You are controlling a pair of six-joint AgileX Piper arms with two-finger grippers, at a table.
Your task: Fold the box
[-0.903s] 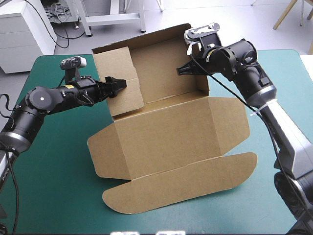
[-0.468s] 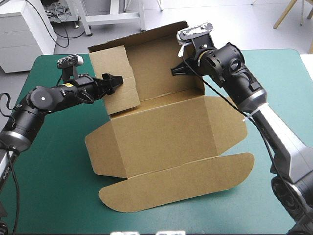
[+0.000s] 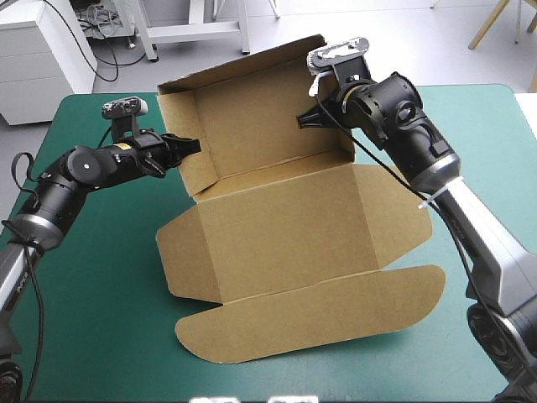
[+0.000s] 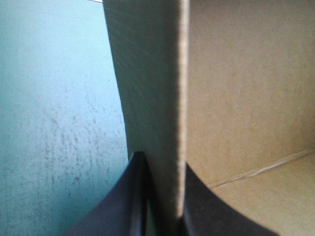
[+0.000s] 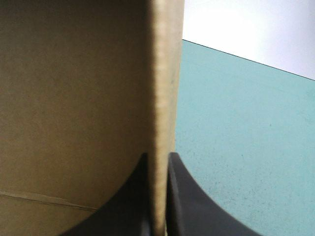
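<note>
Brown cut-board box [image 3: 294,227] lies mid-way across the teal-green worktop [image 3: 92,277], with its back and side walls raised and its lid panels flat toward the near edge. The left jaws are all but closed, pinching the left side wall [image 4: 162,98]. The right jaws likewise clamp the right side wall [image 5: 162,88]. In my judgement both walls should be swung square together with firm grips, so neither crease springs back.

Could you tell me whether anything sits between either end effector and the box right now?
Nothing visible does: the left end effector is shut on the left side wall of the box, the right end effector on its right wall, with only board in each grip.
</note>
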